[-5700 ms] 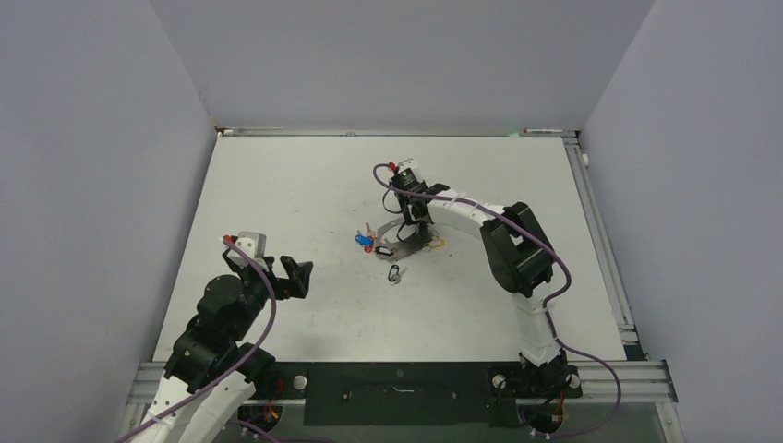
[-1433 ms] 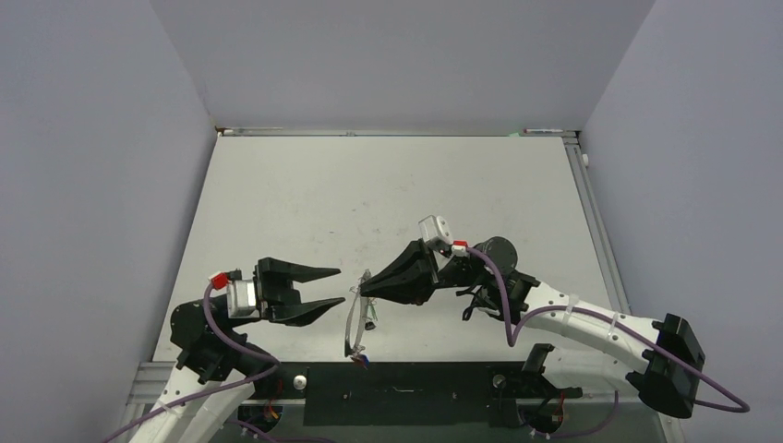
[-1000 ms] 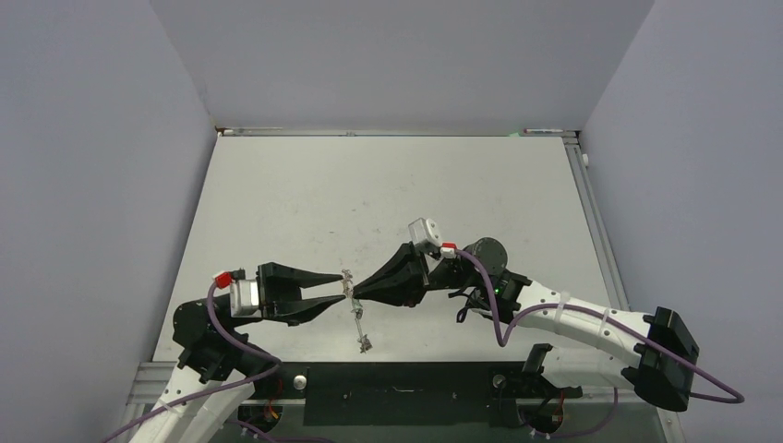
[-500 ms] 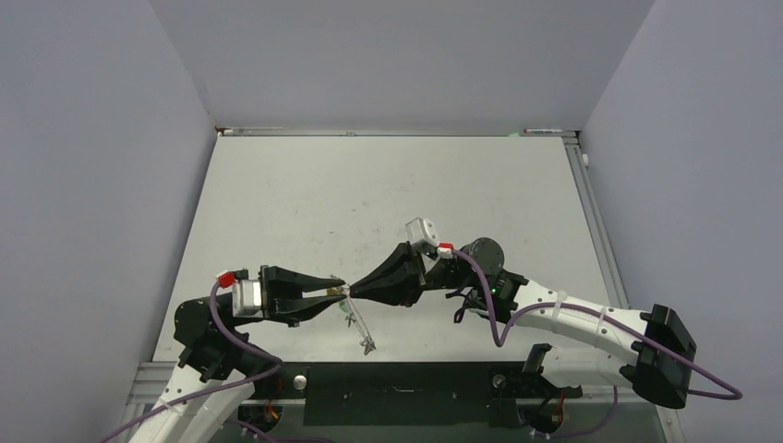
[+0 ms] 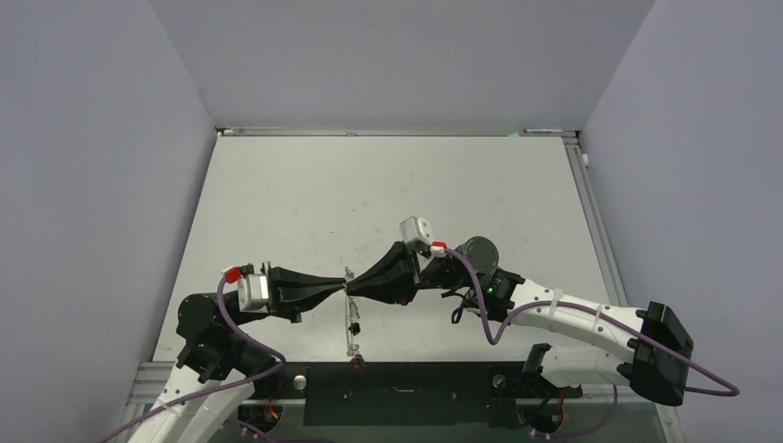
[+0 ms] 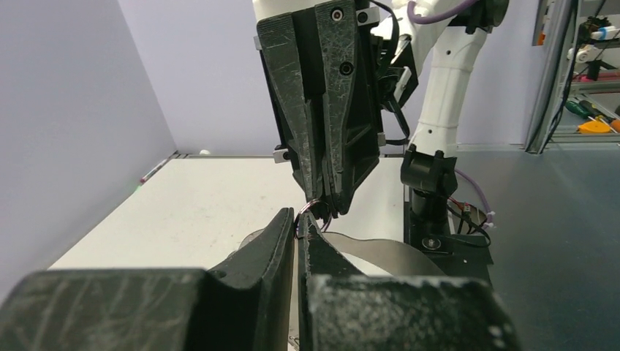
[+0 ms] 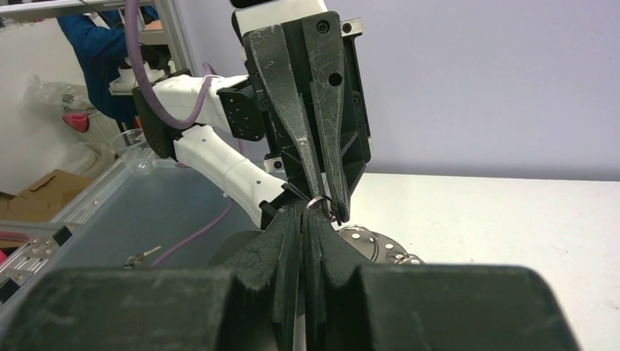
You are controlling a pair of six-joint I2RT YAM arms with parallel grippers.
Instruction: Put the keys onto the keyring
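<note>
Bench [image 5: 277, 203] carries nothing relevant to this step; the action is in the air over its near edge, just ahead of the arm bases. Both arms reach inward and meet tip to tip. The left end effector [image 5: 334, 285] is clenched and so is the right end effector [image 5: 359, 287]. Both pinch the same spot, the top of the keyring [image 5: 350, 305], so it's a two-handed hold. I read this as a regrip or handover of the ring, or a set-up to work its opening; can't tell which. The next move needs one side to keep a firm clamp while the other lets go or shifts along the wire. The wire is thin, so any twist between the two grips could let it slip. The ring hangs edge-on to the top camera, a thin grey line running down toward the near edge. The wrist views show a small wire ring between the opposing tips and a broad flat metal ring below it. Keys [image 5: 354, 324] dangle partway down the loop, and a red-headed key [image 5: 356, 362] sits at the bottom. The count is too small to make out.
</note>
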